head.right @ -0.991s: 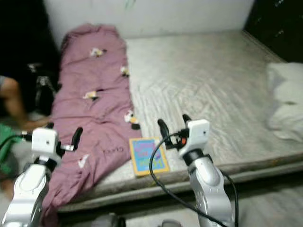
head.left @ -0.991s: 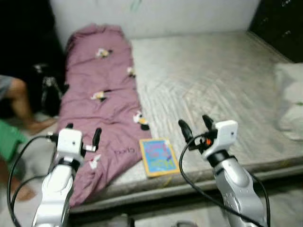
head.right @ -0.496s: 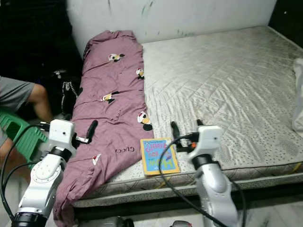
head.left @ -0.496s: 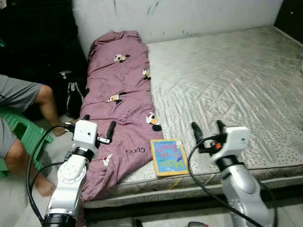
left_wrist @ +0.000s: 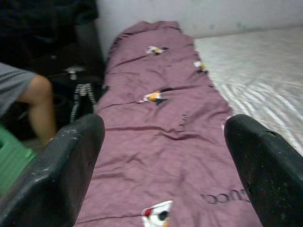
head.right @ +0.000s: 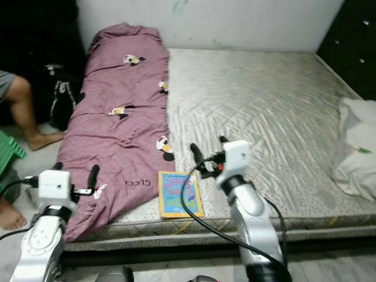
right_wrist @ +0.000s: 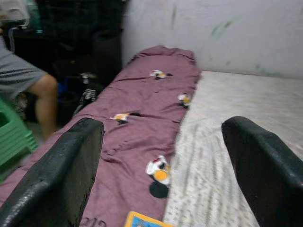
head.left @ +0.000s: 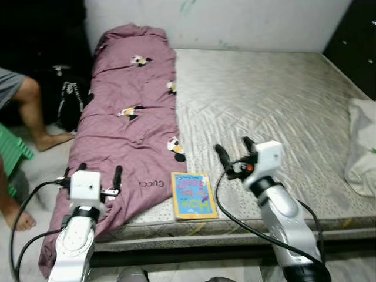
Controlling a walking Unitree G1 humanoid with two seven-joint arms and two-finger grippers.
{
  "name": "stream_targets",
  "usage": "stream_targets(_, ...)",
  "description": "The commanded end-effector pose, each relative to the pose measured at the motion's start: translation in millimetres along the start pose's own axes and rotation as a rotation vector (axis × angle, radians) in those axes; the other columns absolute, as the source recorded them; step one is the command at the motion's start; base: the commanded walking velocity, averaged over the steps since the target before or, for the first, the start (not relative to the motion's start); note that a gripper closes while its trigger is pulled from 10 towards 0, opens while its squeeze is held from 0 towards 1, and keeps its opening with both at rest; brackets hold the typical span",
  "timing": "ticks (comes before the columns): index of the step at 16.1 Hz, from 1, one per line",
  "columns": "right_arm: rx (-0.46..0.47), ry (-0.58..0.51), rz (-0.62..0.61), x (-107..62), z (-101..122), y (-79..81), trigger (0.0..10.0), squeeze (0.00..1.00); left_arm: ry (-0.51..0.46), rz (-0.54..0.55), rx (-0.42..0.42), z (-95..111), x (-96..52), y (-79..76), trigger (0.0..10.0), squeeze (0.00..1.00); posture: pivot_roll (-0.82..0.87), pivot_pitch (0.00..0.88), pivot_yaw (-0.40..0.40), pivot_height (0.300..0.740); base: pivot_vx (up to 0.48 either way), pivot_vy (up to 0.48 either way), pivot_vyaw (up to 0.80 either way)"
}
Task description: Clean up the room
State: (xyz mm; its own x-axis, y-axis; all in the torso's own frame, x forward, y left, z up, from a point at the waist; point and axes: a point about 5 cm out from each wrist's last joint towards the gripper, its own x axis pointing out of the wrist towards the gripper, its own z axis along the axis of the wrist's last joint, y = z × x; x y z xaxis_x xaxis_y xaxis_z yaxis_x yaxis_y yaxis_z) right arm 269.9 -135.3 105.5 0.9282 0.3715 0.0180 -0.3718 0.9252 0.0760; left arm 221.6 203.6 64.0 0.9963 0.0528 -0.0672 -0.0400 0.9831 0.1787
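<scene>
The book (head.left: 193, 195) is lying flat at the mattress (head.left: 276, 106) edge, long axis running away from the robot, just left of the right claw (head.left: 232, 153), the nearer one. Both it and the left claw (head.left: 98, 174) are hovering wide open, holding nothing. A purple blanket (head.left: 126, 111) is draping alongside.

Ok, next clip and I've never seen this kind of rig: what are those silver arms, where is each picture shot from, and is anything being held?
It is a walking humanoid robot. The two wide pictures come from cameras in its head, looking down at a bare grey quilted mattress. The other two come from its wrists, looking out between black fingers. On the mattress lie a purple cartoon-print duvet, a bright yellow-edged children's book near the front edge and a white pillow at the robot's right. The left tool and right tool are both open, holding nothing. A person's bare leg is beside the bed.
</scene>
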Motion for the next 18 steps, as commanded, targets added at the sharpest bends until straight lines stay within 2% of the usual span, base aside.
stream_targets(1,-0.004,0.01,0.007,1.6,-1.9,-1.3,10.0,0.0,-0.026,0.009,0.004,7.1,0.3,1.3,10.0,0.0,0.04,0.0,-0.087,0.74,0.0,0.0,0.0)
stream_targets(7,-0.012,0.015,-0.051,-9.0,-5.2,-7.5,10.0,0.0,-0.038,-0.054,0.029,11.9,5.2,-1.6,10.0,0.0,0.0,0.015,-0.038,0.74,0.0,0.0,0.73)
stream_targets(12,-0.008,0.013,-0.103,-16.1,-6.8,-11.0,10.0,0.0,-0.027,-0.081,0.036,11.3,6.3,-1.6,10.0,0.0,-0.02,0.026,-0.023,0.74,0.0,0.0,0.0)
stream_targets(18,-0.003,0.019,-0.11,-19.4,-7.2,-10.5,10.0,0.0,-0.024,-0.097,0.035,11.1,5.8,-2.4,10.0,0.0,-0.02,0.035,-0.015,0.74,0.0,-0.302,0.0)
